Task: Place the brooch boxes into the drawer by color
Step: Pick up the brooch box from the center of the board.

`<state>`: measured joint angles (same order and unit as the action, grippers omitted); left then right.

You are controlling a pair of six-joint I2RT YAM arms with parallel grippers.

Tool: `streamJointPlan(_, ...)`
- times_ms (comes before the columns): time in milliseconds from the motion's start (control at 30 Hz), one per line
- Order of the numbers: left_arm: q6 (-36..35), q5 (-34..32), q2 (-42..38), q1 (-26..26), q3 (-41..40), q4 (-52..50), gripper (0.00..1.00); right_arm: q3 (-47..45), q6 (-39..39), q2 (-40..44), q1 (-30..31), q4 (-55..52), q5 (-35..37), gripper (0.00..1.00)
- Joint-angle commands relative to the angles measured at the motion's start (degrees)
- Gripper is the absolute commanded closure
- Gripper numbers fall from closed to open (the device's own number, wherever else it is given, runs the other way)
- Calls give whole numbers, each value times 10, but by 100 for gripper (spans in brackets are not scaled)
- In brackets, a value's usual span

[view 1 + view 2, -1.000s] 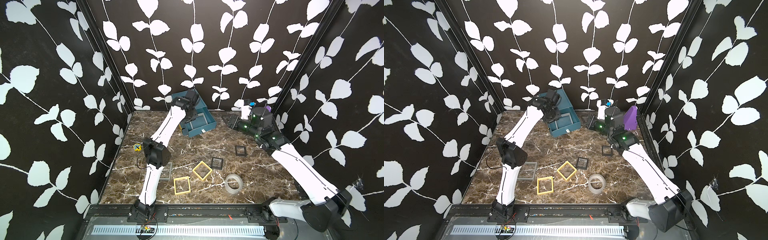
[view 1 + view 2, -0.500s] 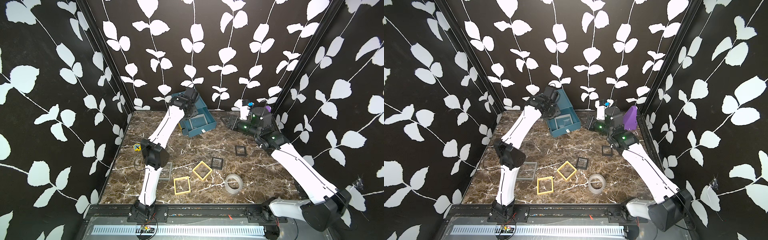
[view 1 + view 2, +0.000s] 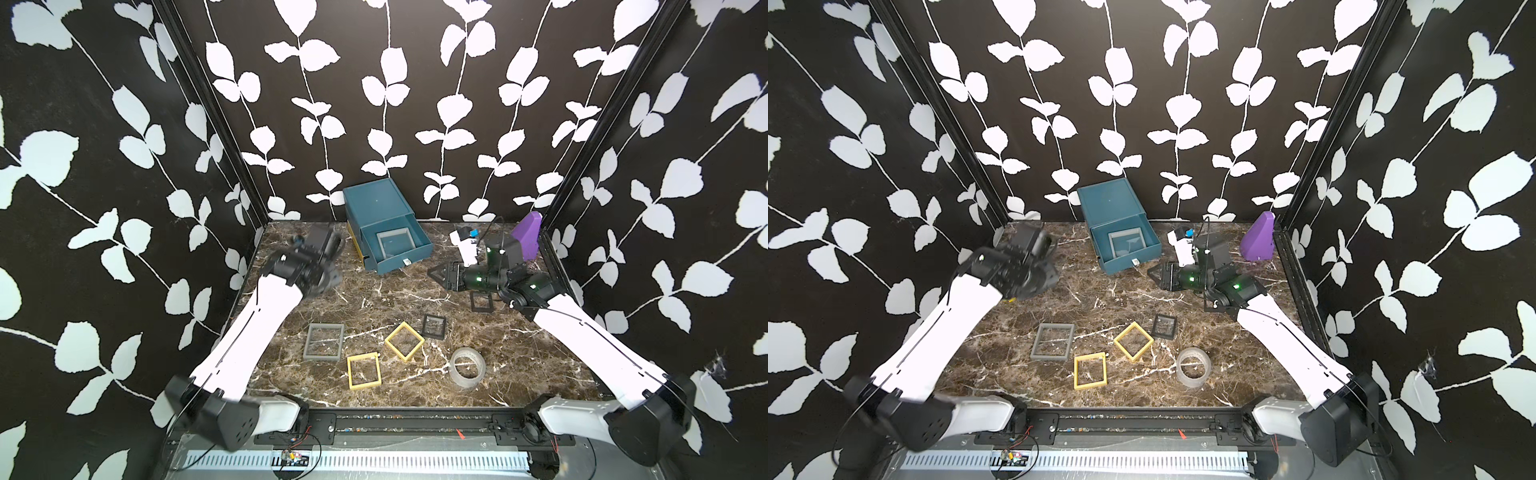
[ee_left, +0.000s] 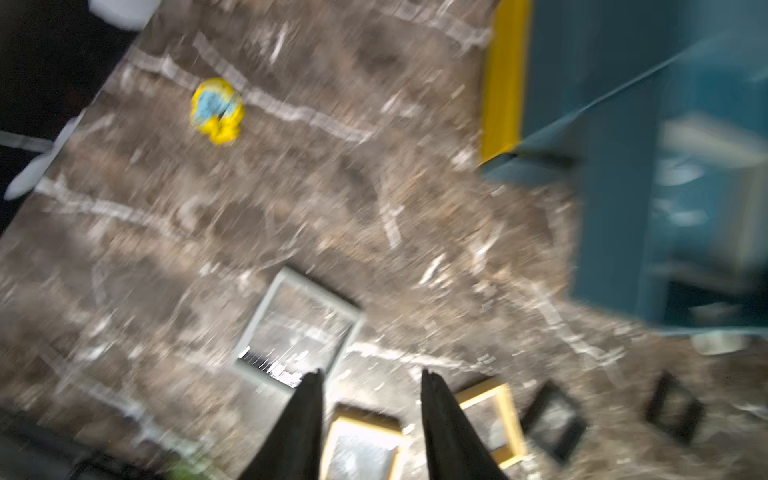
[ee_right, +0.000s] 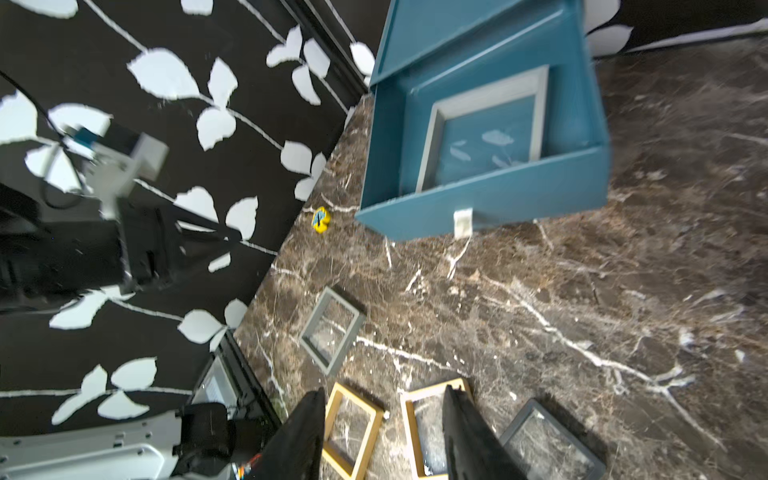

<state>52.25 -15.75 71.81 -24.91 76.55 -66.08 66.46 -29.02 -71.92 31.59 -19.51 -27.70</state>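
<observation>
Left pincer (image 4: 372,372) and right pincer (image 5: 384,390) both spread and empty; one grey brooch box (image 3: 395,243) in the drawer (image 3: 376,205).

You have the teal drawer at 12 o'clock on the tabletop (image 3: 374,299), with one tray pulled out toward 5 o'clock and the grey brooch box lying flat inside it. A second grey box (image 3: 324,341) lies at 8 o'clock, the first yellow box (image 3: 364,371) at 7 and the second yellow box (image 3: 404,340) at 6. One black box (image 3: 434,326) sits just beside that second yellow one. The other black box (image 3: 481,301) is at 3, partly under your right arm. The tape roll (image 3: 467,368) lies at 5. Your left pincer hangs at 10 o'clock, blurred in both top views, and your right pincer is at 2.
</observation>
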Motion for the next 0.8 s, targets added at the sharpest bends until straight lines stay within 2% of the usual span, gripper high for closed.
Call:
streamJointPlan(0,54,21,-55,-1,-115,-4,64,-17,31,17,16,-10,-6,52)
streamJointPlan(133,74,46,-83,-1,-214,5,66,-44,35,22,35,-14,-7,52)
streamJointPlan(233,102,64,-83,-1,-253,22,66,-58,33,28,47,-14,-1,52)
streamJointPlan(300,102,82,-82,-8,-271,76,68,-62,31,31,52,-16,1,52)
streamJointPlan(400,33,76,-43,-27,-256,121,74,-63,33,36,53,-20,7,52)
streamJointPlan(567,-76,95,49,-32,-241,102,76,-59,41,44,53,-33,14,52)
streamJointPlan(767,-152,112,48,-38,-284,142,77,-68,38,51,53,-33,12,52)
